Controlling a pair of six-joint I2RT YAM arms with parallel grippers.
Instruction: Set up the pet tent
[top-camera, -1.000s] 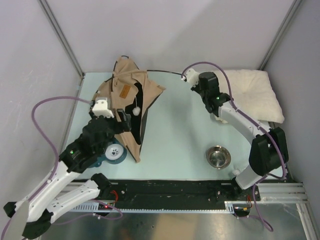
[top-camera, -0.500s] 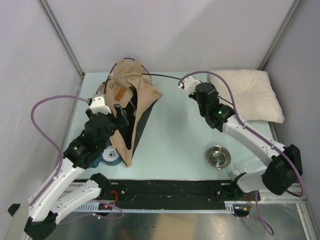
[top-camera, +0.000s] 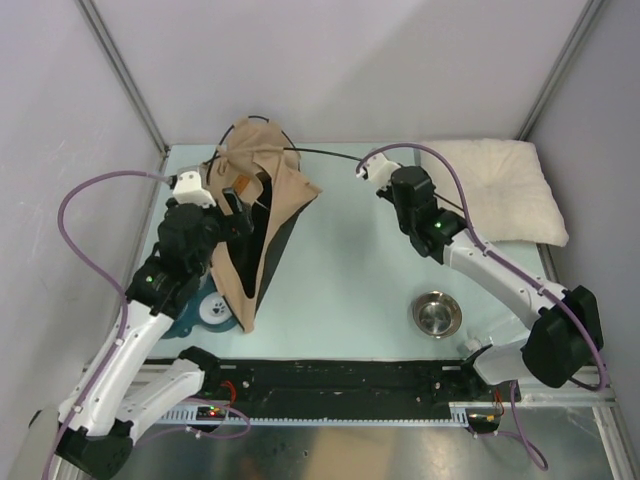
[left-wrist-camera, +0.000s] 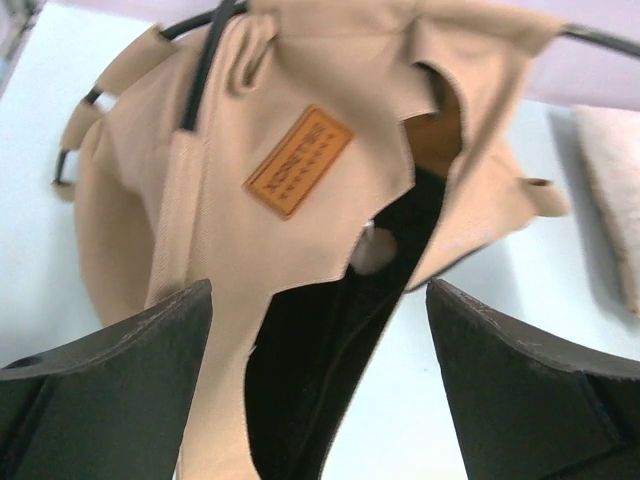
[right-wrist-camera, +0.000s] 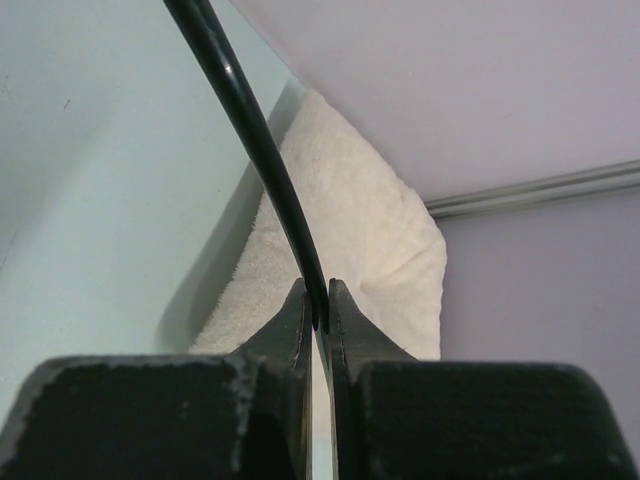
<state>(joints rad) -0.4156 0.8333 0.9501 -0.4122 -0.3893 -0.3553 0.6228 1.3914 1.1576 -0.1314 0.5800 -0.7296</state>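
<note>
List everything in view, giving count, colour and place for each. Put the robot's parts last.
pet tent: one, tan with black lining, far left of the table
pole: one free length, thin black, from the tent top to the right arm
label patch: one, brown, on the tent's outer fabric
pompom: one, pale, at the tent opening
pillow: one, cream, far right corner
bowl: one, metal, near right
paw-print disc: one, teal and white, by the tent's near end
table: one, pale green
left arm: one, black and white, jaws open facing the tent
right arm: one, jaws shut on the pole
</note>
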